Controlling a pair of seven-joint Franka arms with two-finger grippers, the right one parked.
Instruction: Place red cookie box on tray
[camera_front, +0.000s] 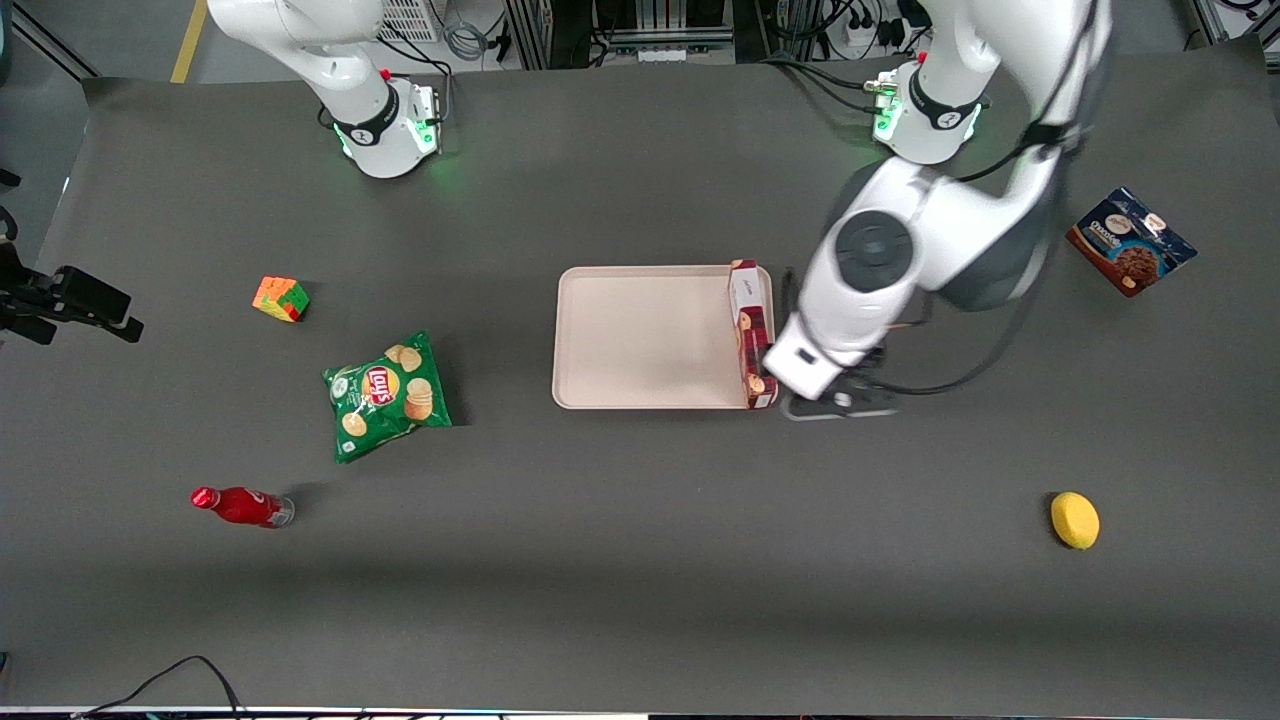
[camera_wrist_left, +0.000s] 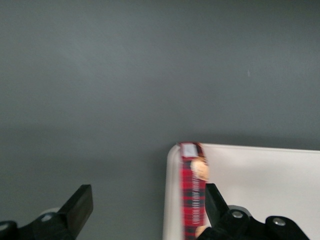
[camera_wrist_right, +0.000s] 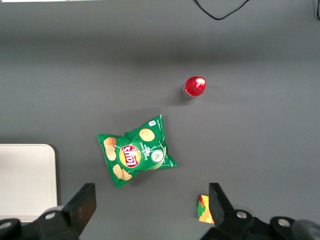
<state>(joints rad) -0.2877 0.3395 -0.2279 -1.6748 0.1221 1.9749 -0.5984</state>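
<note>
My hand (camera_front: 838, 398) hangs well above the dark grey surface (camera_front: 640, 560), just beside the tray's (camera_front: 640, 335) edge toward my working arm's end. Its two black fingers (camera_wrist_left: 77, 207) are spread wide and grip nothing. One finger overlaps the red cookie box (camera_front: 752, 335) in my wrist view; whether it touches I cannot tell. The other is well apart, over bare surface.

The red cookie box stands on its narrow long side along that tray edge, spanning nearly the tray's width, white label end farthest from the front camera. From my wrist camera the box (camera_wrist_left: 192, 192) sits just inside the tray's (camera_wrist_left: 265, 190) low rim, upright and thin. I judge it is resting on the tray, at the very border, likely because I reached in from this side. It looks tippable on so narrow a base.

Elsewhere lie a green chip bag (camera_front: 388, 393), a red bottle (camera_front: 240, 506), a colour cube (camera_front: 281, 298), a yellow lemon (camera_front: 1075, 520) and a blue cookie package (camera_front: 1130, 241).
</note>
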